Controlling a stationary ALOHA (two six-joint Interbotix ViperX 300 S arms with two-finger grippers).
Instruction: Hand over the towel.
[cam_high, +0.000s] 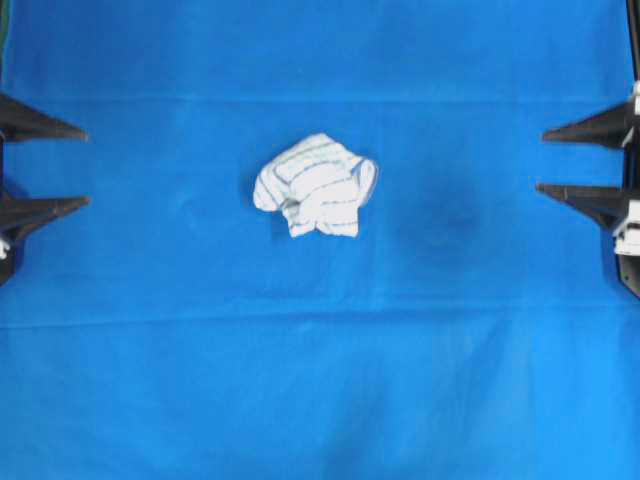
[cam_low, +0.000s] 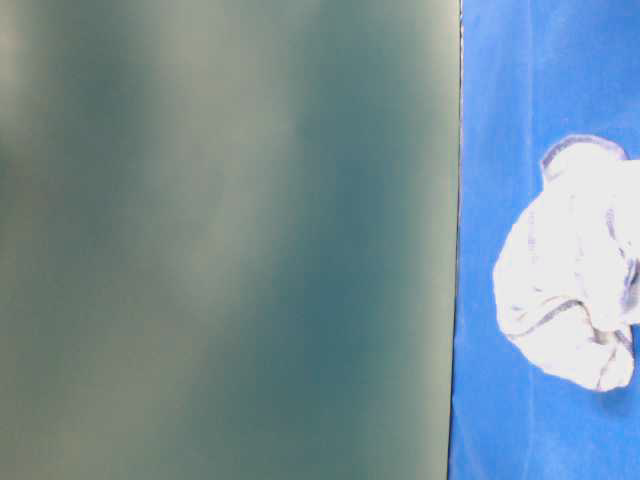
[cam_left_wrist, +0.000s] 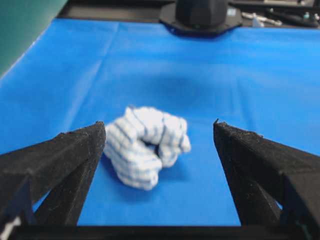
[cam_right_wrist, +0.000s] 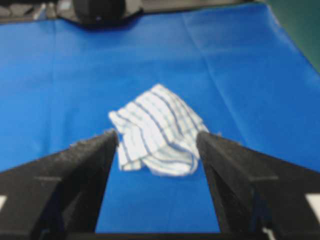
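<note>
The towel (cam_high: 315, 186), white with thin blue-grey stripes, lies crumpled on the big blue cloth (cam_high: 320, 380) near the middle. It also shows in the table-level view (cam_low: 575, 265), the left wrist view (cam_left_wrist: 145, 145) and the right wrist view (cam_right_wrist: 157, 130). My left gripper (cam_high: 85, 167) is open and empty at the left edge, well clear of the towel. My right gripper (cam_high: 540, 160) is open and empty at the right edge, also apart from it. In each wrist view the towel lies ahead between the spread fingers.
The blue cloth covers the whole table, with shallow creases. A dark shadow patch (cam_high: 445, 220) lies right of the towel. The opposite arm's base (cam_left_wrist: 200, 15) stands at the far end; a teal-grey panel (cam_low: 230, 240) fills most of the table-level view.
</note>
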